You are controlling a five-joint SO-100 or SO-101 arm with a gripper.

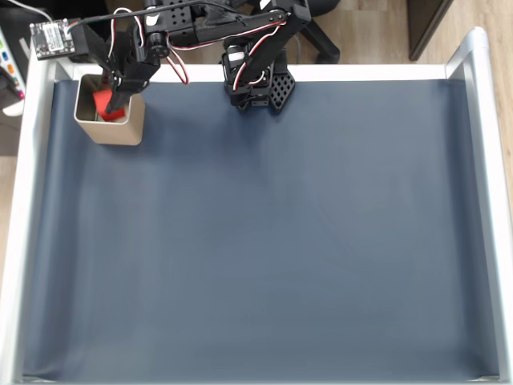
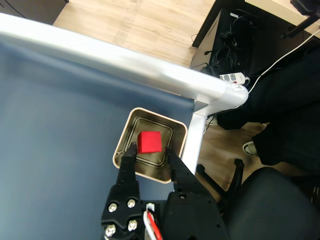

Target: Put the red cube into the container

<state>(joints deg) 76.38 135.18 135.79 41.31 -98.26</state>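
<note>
— Where's the red cube point(image 2: 149, 142)?
— Inside the container point(image 2: 125, 137), just ahead of the gripper point(image 2: 150, 150).
— Jaws?
— Parted slightly wider than the cube; contact hard to tell. Next, probably: closing again.

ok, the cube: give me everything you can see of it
The cube is small, plain, bright red, with matte faces and crisp edges. In the wrist view it sits inside the tin, about level with the rim, over the ridged, shiny floor, near the middle. The gripper hangs just above, fingers spread either side of it; whether they touch it cannot be told. In the fixed view it shows as a red patch in the tin at the mat's top-left corner, partly covered by the gripper.
</note>
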